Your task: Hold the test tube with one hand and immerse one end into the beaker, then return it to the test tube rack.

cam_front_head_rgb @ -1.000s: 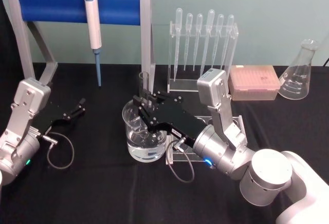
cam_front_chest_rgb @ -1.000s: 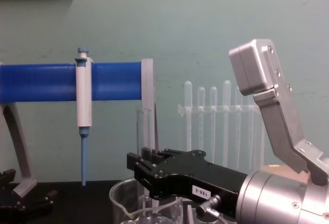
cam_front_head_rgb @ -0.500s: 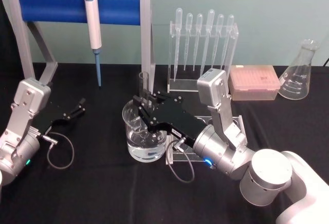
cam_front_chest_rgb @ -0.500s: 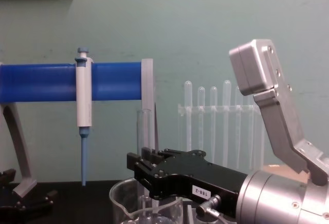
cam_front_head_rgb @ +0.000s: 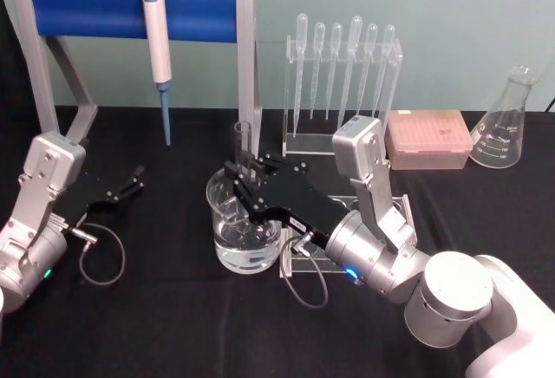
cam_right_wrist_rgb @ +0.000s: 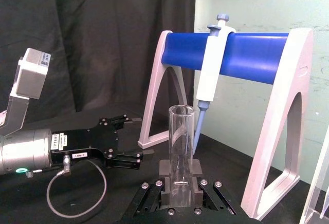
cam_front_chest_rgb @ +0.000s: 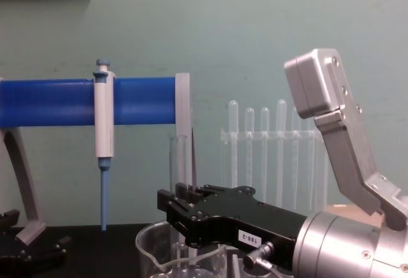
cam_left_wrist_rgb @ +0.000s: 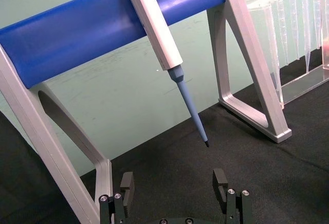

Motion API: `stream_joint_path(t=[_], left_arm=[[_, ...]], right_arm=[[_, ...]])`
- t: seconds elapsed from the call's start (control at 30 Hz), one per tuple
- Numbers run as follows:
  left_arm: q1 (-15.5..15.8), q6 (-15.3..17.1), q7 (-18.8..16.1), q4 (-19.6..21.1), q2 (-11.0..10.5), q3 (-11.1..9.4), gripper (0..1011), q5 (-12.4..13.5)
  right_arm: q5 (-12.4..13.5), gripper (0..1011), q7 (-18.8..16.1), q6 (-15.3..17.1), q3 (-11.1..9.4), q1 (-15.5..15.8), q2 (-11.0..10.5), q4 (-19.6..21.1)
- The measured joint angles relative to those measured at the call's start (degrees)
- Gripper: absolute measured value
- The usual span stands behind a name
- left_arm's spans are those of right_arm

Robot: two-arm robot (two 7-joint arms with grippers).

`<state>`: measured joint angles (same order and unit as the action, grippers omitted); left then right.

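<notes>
The test tube (cam_front_head_rgb: 243, 142) stands upright with my right gripper (cam_front_head_rgb: 246, 179) shut on its middle, right over the beaker (cam_front_head_rgb: 227, 252). The beaker is wide, clear and holds water. The tube's lower part runs down past the beaker's rim; its open top rises above the black fingers. From the chest, the test tube (cam_front_chest_rgb: 178, 163) rises out of the right gripper (cam_front_chest_rgb: 183, 209) above the beaker (cam_front_chest_rgb: 145, 243). The right wrist view has the test tube (cam_right_wrist_rgb: 181, 142) clamped between the fingers (cam_right_wrist_rgb: 163, 185). My left gripper (cam_front_head_rgb: 130, 183) rests open at the left, and its fingers (cam_left_wrist_rgb: 126, 185) hold nothing.
A pipettor (cam_front_head_rgb: 159, 40) hangs on the blue-barred stand (cam_front_head_rgb: 87, 7) behind the beaker. A clear rack of plastic pipettes (cam_front_head_rgb: 342, 74), a pink tip box (cam_front_head_rgb: 429, 140) and a conical flask (cam_front_head_rgb: 507, 122) line the back right. A clear acrylic holder (cam_front_head_rgb: 299, 261) sits under the right arm.
</notes>
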<state>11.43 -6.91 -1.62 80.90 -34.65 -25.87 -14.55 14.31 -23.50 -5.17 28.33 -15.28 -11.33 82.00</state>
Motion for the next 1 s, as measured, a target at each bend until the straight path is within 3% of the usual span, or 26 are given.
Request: stream_joint_path(t=[1.0], left_arm=[[0.00,0.00,0.00,0.00,0.00,0.00,1000,0.00]], right_arm=[[0.00,227,0.00,0.00,0.00,0.00,0.00,0.00]])
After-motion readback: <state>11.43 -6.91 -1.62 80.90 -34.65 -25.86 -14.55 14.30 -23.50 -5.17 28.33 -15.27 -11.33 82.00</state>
